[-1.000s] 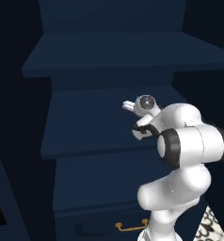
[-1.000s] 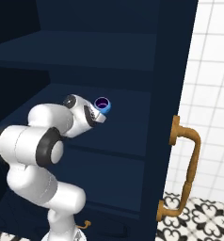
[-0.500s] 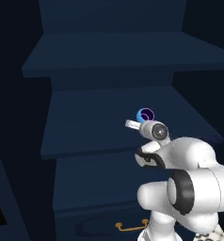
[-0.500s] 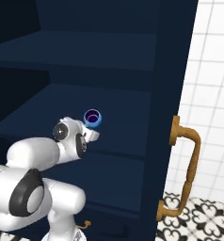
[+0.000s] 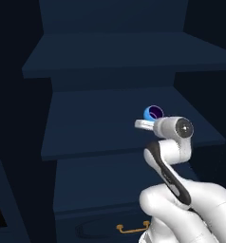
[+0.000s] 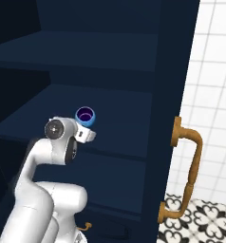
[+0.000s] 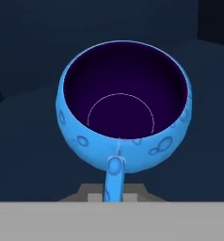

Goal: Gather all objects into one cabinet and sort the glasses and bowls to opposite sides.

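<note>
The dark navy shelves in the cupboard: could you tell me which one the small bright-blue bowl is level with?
The middle navy shelf: the small bright-blue bowl, held in the shut gripper, sits above its surface and below the upper shelf.

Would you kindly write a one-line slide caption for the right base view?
The gripper, shut on the small blue bowl, holds it above a navy shelf, beside the open door's brass handle.
</note>
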### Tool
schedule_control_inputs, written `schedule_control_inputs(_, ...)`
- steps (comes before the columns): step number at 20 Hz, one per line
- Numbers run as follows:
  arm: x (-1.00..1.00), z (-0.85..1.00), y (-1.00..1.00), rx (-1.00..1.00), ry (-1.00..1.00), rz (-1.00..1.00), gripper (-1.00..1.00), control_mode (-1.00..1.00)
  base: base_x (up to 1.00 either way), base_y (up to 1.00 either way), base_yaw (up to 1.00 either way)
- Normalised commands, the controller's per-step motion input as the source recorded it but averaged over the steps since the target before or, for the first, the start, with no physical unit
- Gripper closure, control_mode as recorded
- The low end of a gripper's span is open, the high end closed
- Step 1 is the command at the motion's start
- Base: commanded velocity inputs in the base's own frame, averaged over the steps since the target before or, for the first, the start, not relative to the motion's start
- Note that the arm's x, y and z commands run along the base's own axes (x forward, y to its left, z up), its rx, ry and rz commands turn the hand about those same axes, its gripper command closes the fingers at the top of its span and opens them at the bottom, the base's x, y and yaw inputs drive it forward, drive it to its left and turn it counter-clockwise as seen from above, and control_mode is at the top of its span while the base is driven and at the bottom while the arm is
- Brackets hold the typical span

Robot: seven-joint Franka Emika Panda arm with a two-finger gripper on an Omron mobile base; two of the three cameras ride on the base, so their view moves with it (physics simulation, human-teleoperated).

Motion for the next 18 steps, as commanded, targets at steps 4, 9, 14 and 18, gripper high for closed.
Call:
schedule_control_inputs(4, -0.87, -0.1, 0.04, -0.1, 0.02, 0.07, 1.0, -1.0, 0.0, 0.0, 0.0)
schedule_control_inputs(9, -0.99, 0.0, 0.0, -0.11, 0.0, 0.0, 1.0, -1.0, 0.0, 0.0, 0.0)
schedule_control_inputs(14, -1.0, -0.02, 0.0, -0.2, 0.0, 0.0, 1.0, -1.0, 0.0, 0.0, 0.0)
schedule_control_inputs(18, -0.7, -0.12, 0.0, -0.07, -0.01, 0.0, 1.0, -1.0, 0.0, 0.0, 0.0)
